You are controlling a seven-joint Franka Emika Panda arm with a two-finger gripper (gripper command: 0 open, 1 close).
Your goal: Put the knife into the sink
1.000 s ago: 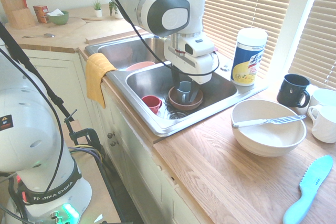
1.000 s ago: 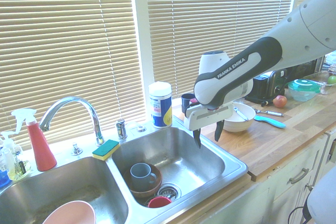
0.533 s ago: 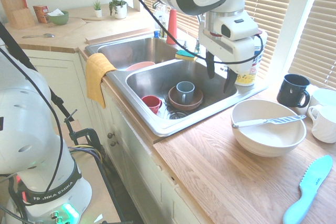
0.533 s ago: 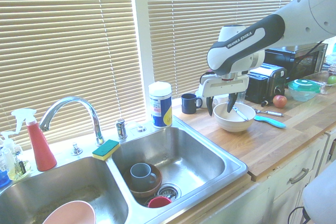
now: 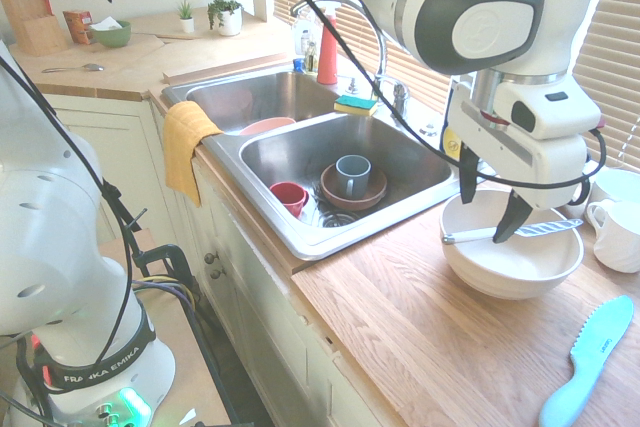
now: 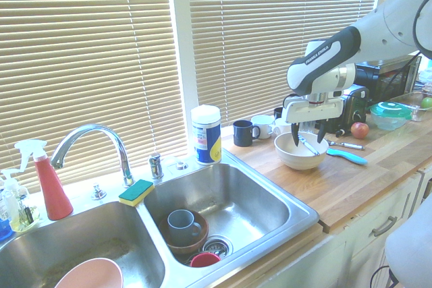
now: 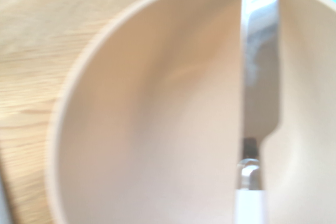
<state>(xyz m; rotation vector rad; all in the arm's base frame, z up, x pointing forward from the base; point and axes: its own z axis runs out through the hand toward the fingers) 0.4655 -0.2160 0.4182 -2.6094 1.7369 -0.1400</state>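
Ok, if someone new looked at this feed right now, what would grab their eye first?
Probably the bright teal knife lying on the wooden counter, near the pale bowl. Then the open gripper above that bowl, which has the silver-bladed knife laid across it. The yellow towel draped over the counter's front edge stands out too.

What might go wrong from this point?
The open claw hangs above the knife, which lies across the bowl. Coming down off-line, it could knock the knife into the bowl. A finger might catch the bowl's rim and shove it. Gripped off-balance, the knife could tilt and slip before the sink.
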